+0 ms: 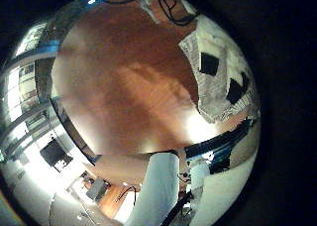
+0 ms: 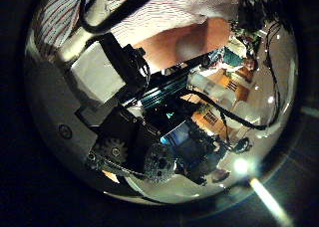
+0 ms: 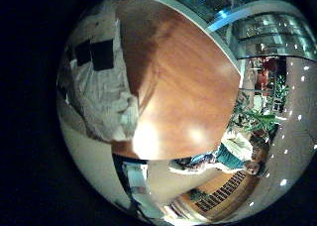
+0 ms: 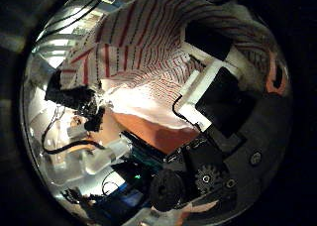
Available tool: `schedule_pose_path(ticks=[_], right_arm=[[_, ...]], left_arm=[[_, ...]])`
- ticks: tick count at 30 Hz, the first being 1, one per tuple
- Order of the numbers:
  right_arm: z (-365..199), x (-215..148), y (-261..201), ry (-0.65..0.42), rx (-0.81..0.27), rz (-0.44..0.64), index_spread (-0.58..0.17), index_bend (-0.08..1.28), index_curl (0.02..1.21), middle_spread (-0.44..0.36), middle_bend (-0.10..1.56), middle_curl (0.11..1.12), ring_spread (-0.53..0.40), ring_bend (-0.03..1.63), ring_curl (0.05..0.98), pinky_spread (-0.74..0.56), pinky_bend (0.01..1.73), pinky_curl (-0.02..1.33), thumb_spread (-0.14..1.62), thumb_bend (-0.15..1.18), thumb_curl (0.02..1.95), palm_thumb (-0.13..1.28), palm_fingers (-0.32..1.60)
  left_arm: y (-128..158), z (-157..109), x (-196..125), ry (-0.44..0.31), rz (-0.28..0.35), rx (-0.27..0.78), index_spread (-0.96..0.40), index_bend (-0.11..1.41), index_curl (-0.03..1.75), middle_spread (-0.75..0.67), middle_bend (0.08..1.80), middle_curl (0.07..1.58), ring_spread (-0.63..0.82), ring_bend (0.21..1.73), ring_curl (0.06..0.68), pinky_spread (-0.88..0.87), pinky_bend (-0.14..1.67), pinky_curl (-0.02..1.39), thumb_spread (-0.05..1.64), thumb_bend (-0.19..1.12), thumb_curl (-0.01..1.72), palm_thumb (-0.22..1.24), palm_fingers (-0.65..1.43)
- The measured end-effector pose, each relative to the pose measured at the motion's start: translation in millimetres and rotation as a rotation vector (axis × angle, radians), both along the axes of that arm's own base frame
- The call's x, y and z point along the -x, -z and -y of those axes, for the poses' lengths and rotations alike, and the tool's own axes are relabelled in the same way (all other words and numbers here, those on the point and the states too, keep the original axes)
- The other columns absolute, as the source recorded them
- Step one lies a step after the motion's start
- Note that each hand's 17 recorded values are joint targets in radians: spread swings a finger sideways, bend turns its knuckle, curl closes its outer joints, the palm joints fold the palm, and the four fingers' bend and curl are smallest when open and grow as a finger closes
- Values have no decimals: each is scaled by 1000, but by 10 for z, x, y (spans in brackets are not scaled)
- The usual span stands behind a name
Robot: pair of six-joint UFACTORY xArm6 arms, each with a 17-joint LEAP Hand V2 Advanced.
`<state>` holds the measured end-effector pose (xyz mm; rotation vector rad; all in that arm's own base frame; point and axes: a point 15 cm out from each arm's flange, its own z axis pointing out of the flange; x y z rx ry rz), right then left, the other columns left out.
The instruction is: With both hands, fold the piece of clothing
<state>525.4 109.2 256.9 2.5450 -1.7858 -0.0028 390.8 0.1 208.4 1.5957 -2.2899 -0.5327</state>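
My read: the striped shirt lies rumpled on the wooden table, to one side of both palms. The right hand has its fingers resting on the cloth, roughly straight; I can't tell if they pinch. The left hand is the same, fingers over the shirt's edge. The fabric looks light, soft and limp. I'd take hold at hem or shoulder edges.
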Motion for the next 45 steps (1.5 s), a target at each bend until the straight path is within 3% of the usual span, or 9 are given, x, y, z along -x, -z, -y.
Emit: schedule_pose_path(ticks=[9, 13, 17, 21, 27, 30, 34, 39, 45], right_arm=[[-115, -654, 533, 9, 2, 9, -318, 851, 913, -170, 1147, 822, -222, 1339, 696, -276, 1233, 789, 1261, -20, 532, 814, 946], [15, -737, 541, 43, -8, 24, -370, 380, 794, -197, 898, 740, -264, 1376, 669, -414, 1293, 750, 1271, -24, 499, 766, 469], [173, -738, 407, 70, -13, 32, -435, 294, 662, -203, 659, 629, -201, 1168, 590, -205, 1142, 718, 1265, -35, 461, 670, 23], [437, -752, 148, 112, -18, 62, -453, 260, 566, -163, 552, 551, -120, 1033, 492, 16, 1048, 636, 1262, -28, 430, 612, 33], [914, -660, -194, 188, -19, 75, -408, 238, 512, -131, 606, 530, -127, 1018, 443, 183, 876, 547, 1274, -26, 390, 533, 212], [1116, -514, -320, 215, -15, 47, -387, 284, 512, -168, 708, 551, -190, 1071, 440, 106, 751, 498, 1285, -21, 371, 506, 414], [1295, -352, -277, 238, -25, 12, -372, 282, 529, -191, 711, 558, -236, 1088, 446, -55, 844, 503, 1285, -23, 348, 466, 560], [1426, -48, -31, 241, -34, -73, -367, 288, 549, -208, 667, 551, -250, 1067, 445, -168, 873, 519, 1256, -25, 331, 411, 506], [1302, 359, 273, 177, -31, -223, -340, 293, 545, -156, 630, 531, -218, 1007, 420, -93, 704, 462, 1208, -26, 318, 369, 305]], left_arm=[[292, -77, -267, -50, -47, -14, -596, 193, 1344, -628, 808, 1002, -512, 1102, 503, -743, 537, 768, 1155, -40, 505, 649, 775], [323, -171, -398, -106, -48, -29, -575, 155, 1320, -609, 770, 998, -503, 1104, 511, -730, 551, 793, 1148, -43, 460, 538, 664], [336, -294, -442, -147, -44, -40, -505, 75, 1230, -516, 572, 971, -471, 1181, 548, -702, 659, 850, 1141, -36, 424, 470, 388], [323, -388, -483, -170, -33, -36, -333, 29, 1046, -332, 332, 882, -397, 1256, 566, -655, 809, 897, 1130, -36, 395, 416, 130], [86, -492, -616, -198, 37, -12, -104, 104, 788, 10, 188, 713, -196, 1118, 510, -465, 791, 901, 1132, -26, 364, 374, -72], [-57, -460, -608, -187, 75, 18, -44, 130, 697, 115, 181, 650, -104, 1047, 475, -355, 726, 880, 1132, -25, 354, 364, -67], [-166, -305, -596, -178, 130, 73, -2, 143, 604, 190, 183, 582, -34, 993, 443, -232, 652, 842, 1136, -23, 344, 357, -40], [-278, -129, -404, -146, 141, 97, 18, 157, 526, 224, 182, 517, 20, 957, 414, -118, 600, 798, 1138, -21, 336, 356, -10], [-398, 93, -97, -90, 147, 110, 25, 165, 466, 230, 189, 467, 47, 927, 386, -32, 547, 744, 1140, -20, 329, 359, 18]])
